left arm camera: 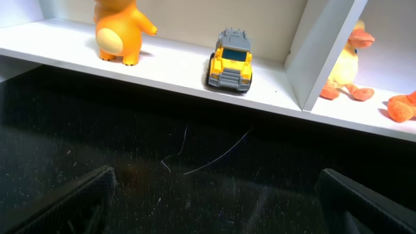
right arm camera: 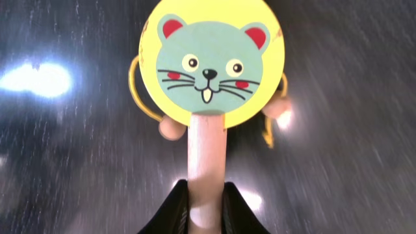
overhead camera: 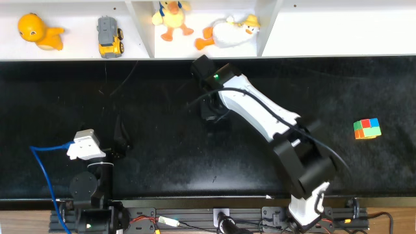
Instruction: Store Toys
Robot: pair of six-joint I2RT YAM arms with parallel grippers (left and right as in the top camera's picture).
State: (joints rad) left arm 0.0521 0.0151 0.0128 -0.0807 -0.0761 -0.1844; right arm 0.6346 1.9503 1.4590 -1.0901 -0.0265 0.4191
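My right gripper [right arm camera: 205, 195] is shut on the wooden handle of a rattle drum toy [right arm camera: 211, 62]. The toy has a yellow disc with a teal mouse face and two beads on strings, and it hangs over the black tabletop. From above, the right gripper [overhead camera: 211, 109] sits mid-table, just short of the white shelf [overhead camera: 325, 49]. My left gripper [overhead camera: 120, 134] stands open and holds nothing, low at the left. In its own view the left gripper [left arm camera: 214, 177] faces the shelf [left arm camera: 162, 81]. A multicoloured cube [overhead camera: 367, 128] lies on the table at the right.
The shelf compartments hold an orange duck figure [overhead camera: 39, 31], a yellow toy truck [overhead camera: 109, 37], a yellow plush duck [overhead camera: 172, 18] and a white plush duck [overhead camera: 231, 31]. The rightmost compartment [overhead camera: 344, 26] is bare. A blue cable [overhead camera: 49, 169] loops by the left arm's base.
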